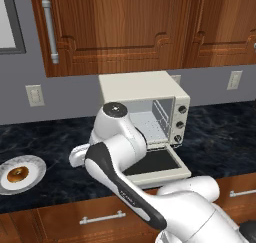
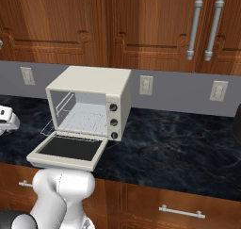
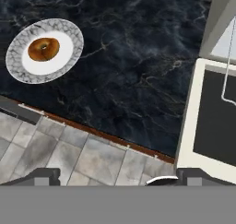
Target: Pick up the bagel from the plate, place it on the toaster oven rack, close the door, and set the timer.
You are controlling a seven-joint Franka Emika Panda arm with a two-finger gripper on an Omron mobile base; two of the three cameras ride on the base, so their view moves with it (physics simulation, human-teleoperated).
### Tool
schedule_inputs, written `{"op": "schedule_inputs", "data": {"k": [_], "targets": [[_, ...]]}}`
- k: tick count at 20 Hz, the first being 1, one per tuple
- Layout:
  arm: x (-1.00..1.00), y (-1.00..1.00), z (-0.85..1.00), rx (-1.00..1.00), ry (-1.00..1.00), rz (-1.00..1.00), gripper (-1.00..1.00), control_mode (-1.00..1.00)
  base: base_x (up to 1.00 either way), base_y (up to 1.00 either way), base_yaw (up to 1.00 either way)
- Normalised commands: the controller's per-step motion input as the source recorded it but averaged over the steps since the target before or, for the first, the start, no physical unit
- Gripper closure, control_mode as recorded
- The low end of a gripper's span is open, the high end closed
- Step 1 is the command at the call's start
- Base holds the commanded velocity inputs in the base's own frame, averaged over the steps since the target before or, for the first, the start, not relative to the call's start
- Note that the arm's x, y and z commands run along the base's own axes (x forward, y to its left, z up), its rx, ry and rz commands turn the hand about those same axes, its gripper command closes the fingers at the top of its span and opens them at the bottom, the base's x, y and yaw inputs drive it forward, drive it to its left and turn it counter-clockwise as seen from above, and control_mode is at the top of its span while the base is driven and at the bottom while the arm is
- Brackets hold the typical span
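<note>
We see the small golden-brown ring-shaped bagel (image 1: pixel 18 174) lying in the middle of the round white plate with a grey patterned rim (image 1: pixel 36 163), which sits on the dark marbled stone tabletop (image 1: pixel 220 132) at its far left, near the front edge. In the hand view the same bagel (image 3: pixel 43 49) rests on the white centre of the plate (image 3: pixel 18 45), well apart from everything else on the tabletop (image 3: pixel 129 57).

To the right of the plate stands the boxy cream-white toaster oven (image 1: pixel 137 87), close to the grey back wall (image 1: pixel 65 97), with three small round knobs in a column on its right front. Its cream-framed drop-down door with the dark glass panel (image 1: pixel 156 163) lies folded down flat toward the near edge of the tabletop. Inside the open cavity we see the light silver-grey wire rack (image 2: pixel 84 119), bare. From the right base view the door (image 2: pixel 70 149) juts out over the brown wooden drawer fronts (image 2: pixel 188 202) below.

Brown wooden cabinets (image 2: pixel 117 20) with silver bar handles hang above the oven.

The white arm bends over the tabletop between plate and oven. Of the gripper (image 3: pixel 115 176) we see two dark tips at the bottom of the hand view, standing wide apart with nothing between them, above the front edge of the tabletop and the grey tiled floor (image 3: pixel 69 154), well away from the bagel.
</note>
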Motion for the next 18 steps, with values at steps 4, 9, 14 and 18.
{"op": "schedule_inputs", "data": {"k": [4,9,14,18], "targets": [[0.06,0.54,-0.35,-0.07,0.00,0.19,-1.00,-1.00,0.00,0.00,0.00],[0.00,0.43,-0.28,-0.06,-0.02,0.15,-1.00,-1.00,0.00,0.00,0.00],[0.00,0.20,-0.10,0.00,-0.08,0.04,-1.00,-1.00,0.00,0.00,0.00],[0.00,0.02,0.00,0.04,-0.07,0.00,-1.00,-1.00,0.00,0.00,0.00]]}}
